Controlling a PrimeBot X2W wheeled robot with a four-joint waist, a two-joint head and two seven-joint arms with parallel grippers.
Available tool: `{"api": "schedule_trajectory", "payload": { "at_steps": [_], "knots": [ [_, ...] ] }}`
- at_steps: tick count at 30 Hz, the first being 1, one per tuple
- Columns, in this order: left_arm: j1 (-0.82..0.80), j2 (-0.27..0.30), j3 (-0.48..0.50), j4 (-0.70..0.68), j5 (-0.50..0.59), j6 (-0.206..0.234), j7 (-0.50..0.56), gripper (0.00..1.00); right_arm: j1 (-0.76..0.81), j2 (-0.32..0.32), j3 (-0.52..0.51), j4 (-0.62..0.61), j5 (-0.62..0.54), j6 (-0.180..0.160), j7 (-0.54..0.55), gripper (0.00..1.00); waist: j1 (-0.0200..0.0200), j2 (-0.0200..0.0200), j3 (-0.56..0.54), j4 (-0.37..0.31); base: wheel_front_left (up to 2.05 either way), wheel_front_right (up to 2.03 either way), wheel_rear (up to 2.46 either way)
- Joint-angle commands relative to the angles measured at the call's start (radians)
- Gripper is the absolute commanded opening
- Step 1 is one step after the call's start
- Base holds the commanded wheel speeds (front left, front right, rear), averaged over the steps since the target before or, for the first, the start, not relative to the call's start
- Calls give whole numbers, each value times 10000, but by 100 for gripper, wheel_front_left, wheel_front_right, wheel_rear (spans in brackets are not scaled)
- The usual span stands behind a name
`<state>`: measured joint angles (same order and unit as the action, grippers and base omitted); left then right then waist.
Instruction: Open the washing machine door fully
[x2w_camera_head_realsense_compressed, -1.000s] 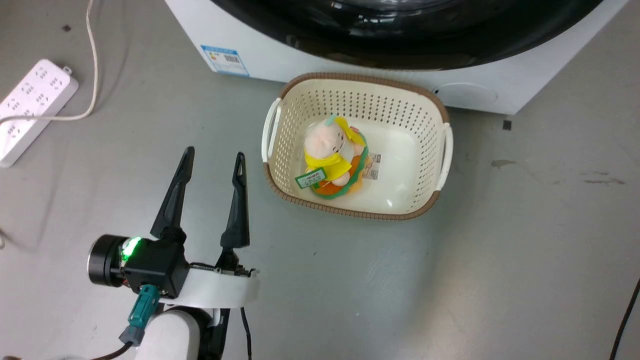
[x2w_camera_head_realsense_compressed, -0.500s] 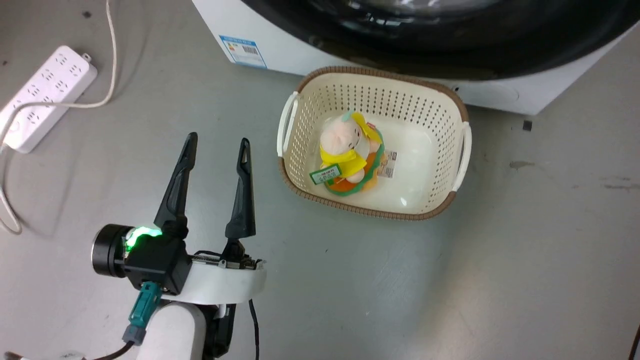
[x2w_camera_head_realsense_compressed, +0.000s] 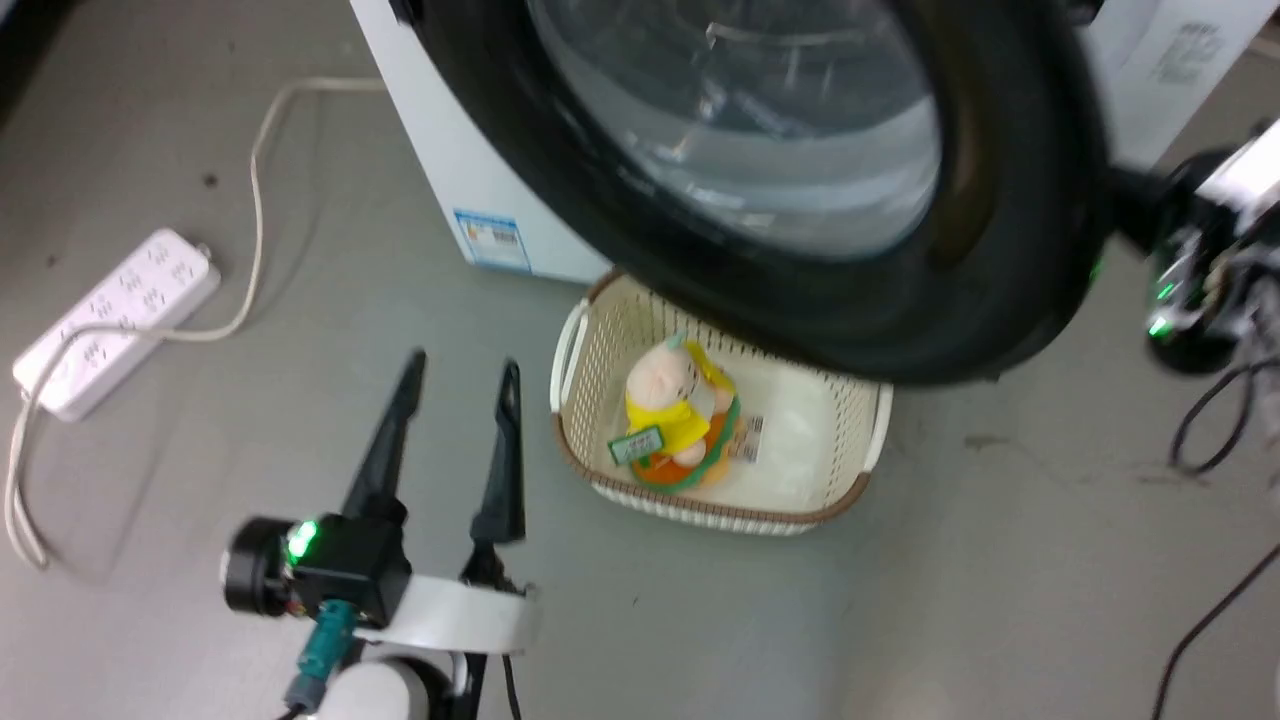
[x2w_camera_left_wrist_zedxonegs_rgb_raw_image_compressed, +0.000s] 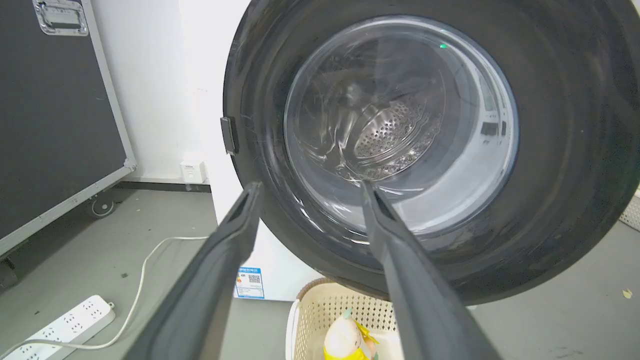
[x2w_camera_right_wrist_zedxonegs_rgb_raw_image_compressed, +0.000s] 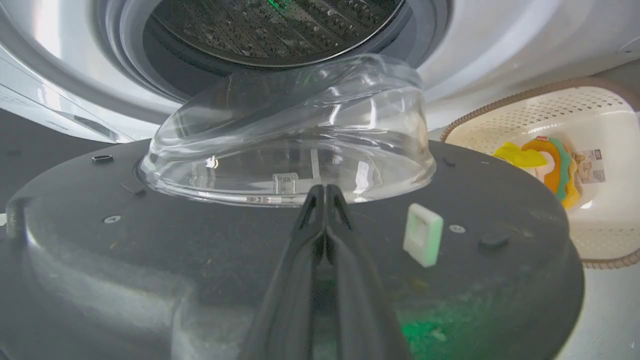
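Note:
The washing machine (x2w_camera_head_realsense_compressed: 440, 170) is a white box with a blue label low on its front. Its door (x2w_camera_head_realsense_compressed: 1000, 300), a glossy black disc with a clear glass bowl, stands swung partly out over a basket. In the right wrist view my right gripper (x2w_camera_right_wrist_zedxonegs_rgb_raw_image_compressed: 325, 188) is shut, empty, and lies along the door's inner face (x2w_camera_right_wrist_zedxonegs_rgb_raw_image_compressed: 200, 250), tips at the base of the glass bowl (x2w_camera_right_wrist_zedxonegs_rgb_raw_image_compressed: 290, 135). The steel drum (x2w_camera_right_wrist_zedxonegs_rgb_raw_image_compressed: 275, 30) shows beyond. My left gripper (x2w_camera_head_realsense_compressed: 462, 360) is open above the floor, left of the basket, facing the door's outer side (x2w_camera_left_wrist_zedxonegs_rgb_raw_image_compressed: 575, 150) and its small side handle (x2w_camera_left_wrist_zedxonegs_rgb_raw_image_compressed: 229, 135).
A cream perforated basket (x2w_camera_head_realsense_compressed: 600, 330) holding a plush toy (x2w_camera_head_realsense_compressed: 670, 400) sits on the floor under the door. A white power strip (x2w_camera_head_realsense_compressed: 110, 320) with its cord lies on the floor at left. A black wheeled case (x2w_camera_left_wrist_zedxonegs_rgb_raw_image_compressed: 50, 125) stands left of the machine. My right wrist (x2w_camera_head_realsense_compressed: 1200, 270) is beside the door's rim.
The head camera has tilted up and turned, so more of the door and my right wrist have come into view. My left gripper stays open in the same pose.

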<state>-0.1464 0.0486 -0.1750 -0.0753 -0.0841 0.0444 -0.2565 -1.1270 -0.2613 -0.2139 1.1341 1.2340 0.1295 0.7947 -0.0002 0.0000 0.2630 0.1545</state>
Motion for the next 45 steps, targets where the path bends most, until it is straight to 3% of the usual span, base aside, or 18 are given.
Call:
{"api": "schedule_trajectory", "payload": {
  "at_steps": [1,15,20,24,31,35,43,44,45],
  "knots": [
    [253,16,-10,271,-36,-84,-53,100,497,245,73,-267,104,12,163,0,2,0,-516,-95,0,0,0],
    [1205,16,-129,1160,53,-345,-53,100,3873,1781,374,-2729,360,12,1453,0,2,0,-1954,-155,0,0,0],
    [1331,16,-213,1267,5,-390,-53,100,4683,2029,549,-3445,546,12,1811,0,2,0,-2157,15,0,0,0],
    [1441,16,-349,1383,-24,-439,-53,100,5562,2103,1337,-4156,1324,12,2286,0,2,0,-2353,319,0,0,0],
    [1584,16,-571,1491,-83,-439,-53,100,6406,2108,3233,-4808,2973,12,1654,0,2,0,-2560,811,0,0,0],
    [1631,16,-608,1531,-106,-414,-53,100,6666,2108,3792,-5061,3300,12,1285,0,2,0,-2595,964,0,0,0],
    [1646,16,-598,1530,-153,-322,-53,100,6757,2080,3904,-5074,3565,12,497,0,2,0,-2618,966,0,0,0],
    [1661,16,-581,1536,-155,-310,-53,100,6738,2008,3833,-5074,3479,12,276,31,2,0,-2644,918,0,0,0],
    [1668,16,-556,1541,-164,-299,-53,100,6727,1929,3758,-5092,3375,12,30,100,2,0,-2688,846,0,0,0]
  ]
}}
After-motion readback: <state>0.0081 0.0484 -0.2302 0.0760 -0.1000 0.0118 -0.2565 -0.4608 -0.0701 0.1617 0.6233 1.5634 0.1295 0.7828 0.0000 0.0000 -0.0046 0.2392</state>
